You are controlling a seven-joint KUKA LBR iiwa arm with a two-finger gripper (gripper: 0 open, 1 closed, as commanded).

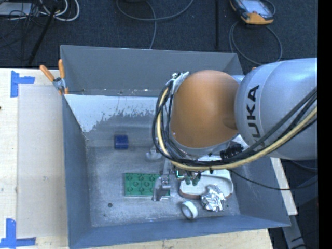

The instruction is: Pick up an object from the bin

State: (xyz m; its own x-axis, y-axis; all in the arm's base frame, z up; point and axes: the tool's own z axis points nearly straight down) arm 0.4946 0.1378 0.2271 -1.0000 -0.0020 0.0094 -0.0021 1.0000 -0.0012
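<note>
Grey metal bin (104, 77) carries a flat green studded plate (137, 184) at its lower middle, long axis running left to right; the jaws stand at its right end, open or closed I cannot tell; crumpled foil (212, 199) lies nearby.

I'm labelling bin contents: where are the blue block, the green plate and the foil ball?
blue block (121, 141), camera view, middle of its top face.
green plate (137, 183), camera view, its studded middle.
foil ball (213, 199), camera view, centre of the crumple.

Dark carpeted floor (93, 32); black cables (155, 18) looped across it; orange-edged device (252, 9) top right.
</note>
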